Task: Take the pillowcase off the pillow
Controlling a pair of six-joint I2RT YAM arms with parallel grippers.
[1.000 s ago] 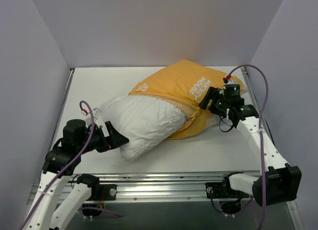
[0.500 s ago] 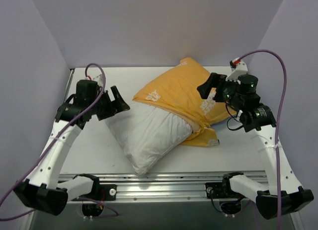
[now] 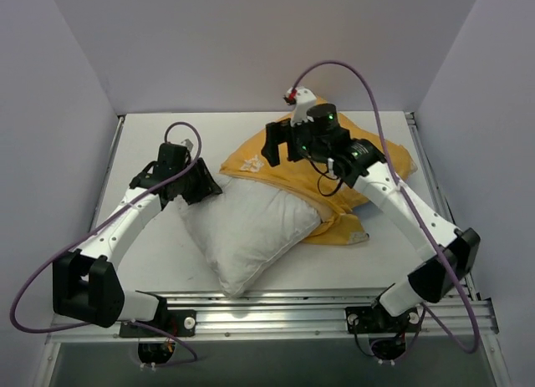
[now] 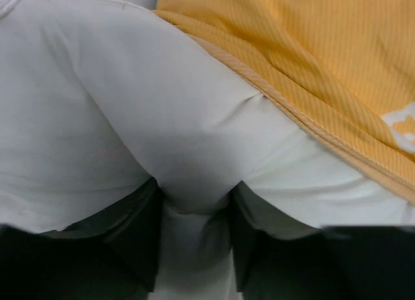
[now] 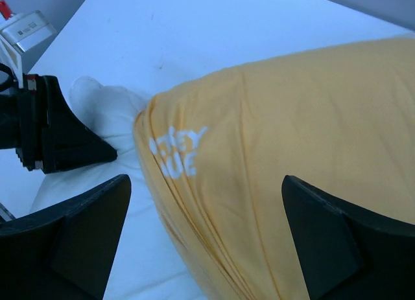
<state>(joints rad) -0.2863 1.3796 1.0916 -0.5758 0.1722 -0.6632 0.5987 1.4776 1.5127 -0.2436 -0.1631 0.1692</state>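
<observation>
**Right arm swings over to the pillowcase's open end**

In the last half second the right arm has crossed from the right side of the table [image 3: 142,145] towards the middle. Its gripper now hangs over the far-left corner of the pillowcase. The left gripper has dropped a little, onto the pillow's far-left corner. The pillow and the case lie much as they did.

The white table carries the whole bundle near its centre, lying diagonally. The pillowcase [image 3: 284,178] shows its orange-yellow face and covers the far-right part. Its open hem runs slantwise across the pillow. The pillow [image 3: 251,224], plump, white and creased, sticks out of that opening towards the near-left, with one corner pointing at the near edge.

The right gripper [image 3: 276,145] is spread wide and holds nothing. In its wrist view both dark fingers frame the case's rounded corner from above, without touching it. The left gripper [image 4: 194,196] is closed on a fold of the pillow's white fabric, which bunches up between its fingers [image 4: 130,242]. The orange hem lies just beyond that pinch, and the fingers have no hold on it.

The white lettering [image 5: 178,151] sits on the case just beside the hem, directly under the right gripper.
</observation>
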